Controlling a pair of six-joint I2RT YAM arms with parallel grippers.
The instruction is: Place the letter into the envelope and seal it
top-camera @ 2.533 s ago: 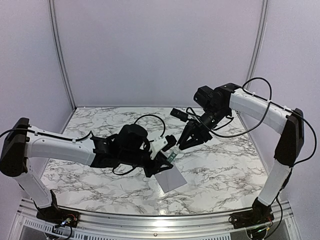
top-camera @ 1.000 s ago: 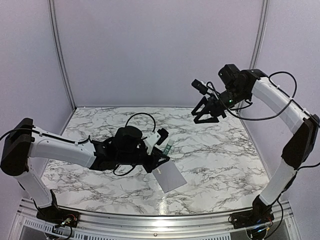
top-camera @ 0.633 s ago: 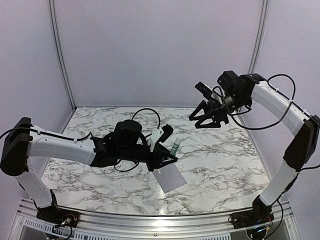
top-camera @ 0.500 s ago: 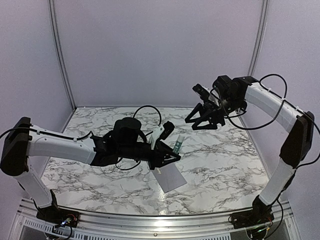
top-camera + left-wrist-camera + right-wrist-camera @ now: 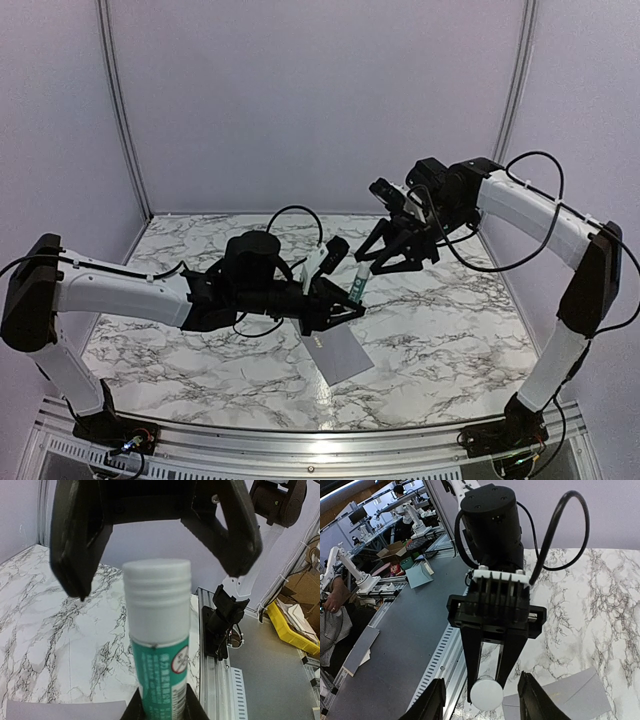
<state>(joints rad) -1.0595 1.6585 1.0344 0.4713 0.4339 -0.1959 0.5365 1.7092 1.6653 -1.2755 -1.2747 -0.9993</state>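
While the left gripper (image 5: 487, 691) keeps the green-and-white glue stick (image 5: 357, 285) clamped by its lower body and has tilted it up toward the right, the right gripper (image 5: 376, 262) has come in from the right to meet it. Its jaws are closing but stand about half wide, one on each side of the white cap (image 5: 157, 587), not yet touching it. I judge that the cap is about to be pulled off, so the gluing of the flap is the step in hand.

The grey envelope (image 5: 338, 352) lies flat on the marble table (image 5: 450, 330), close to the near edge, just below the left gripper. The letter is not to be seen; probably it is already inside, but the views cannot confirm this.

Nothing stands between the jaws and the cap. A black cable (image 5: 295, 225) loops above the left wrist, apart from the right gripper.
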